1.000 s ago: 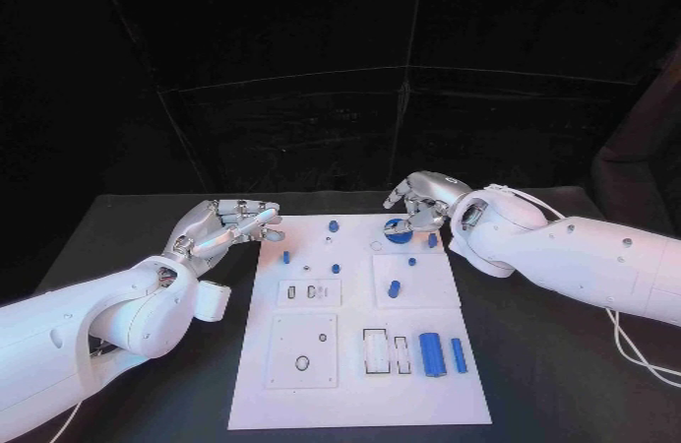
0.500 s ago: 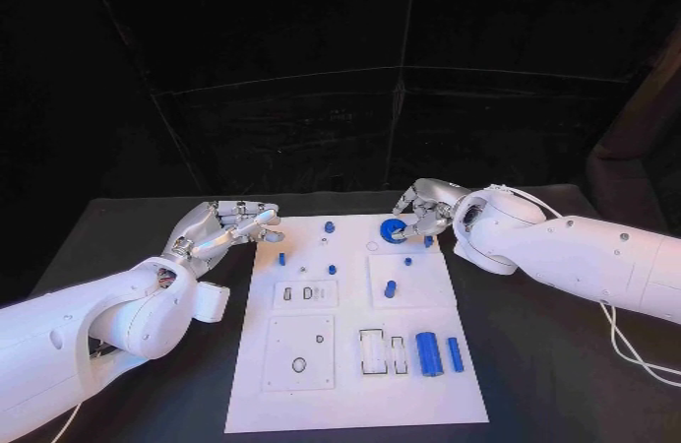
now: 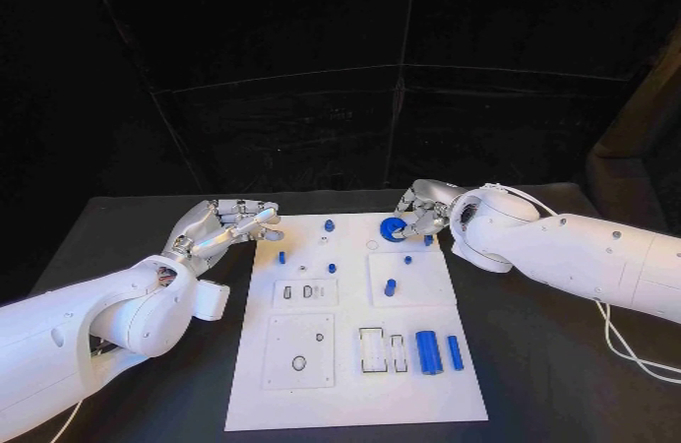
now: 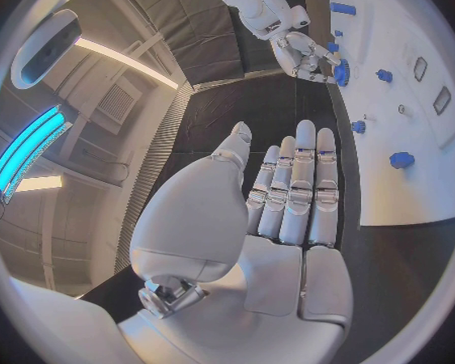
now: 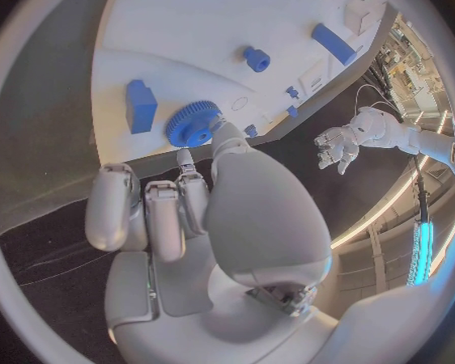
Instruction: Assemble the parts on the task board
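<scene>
Head view: right hand [image 3: 421,213] sits at the far right corner of the task board [image 3: 355,404], fingers curled round the blue gear [image 3: 392,229], which lies on the board just beside them. Vs 1 s ago the hand has slid a bit further onto the gear; the gear itself hardly moves rel. to the board. Whole pic shifted slightly, so that's camera, not parts. Left hand [image 3: 227,224] hovers off the board's far left edge, unchanged, fingers out, holding nothing.

Left wrist view: left hand [image 4: 288,194] flat and released, fingers straight, over black table beside the board [image 4: 389,162].

Right wrist view: right hand [image 5: 192,210] has a fingertip touching the gear [image 5: 192,124], other fingers bent in beside it. Can't tell if it really grips the gear or only presses it.

Meaning: gear probably being seated or nudged on the board; other blue parts still loose, so assembly looks early.
</scene>
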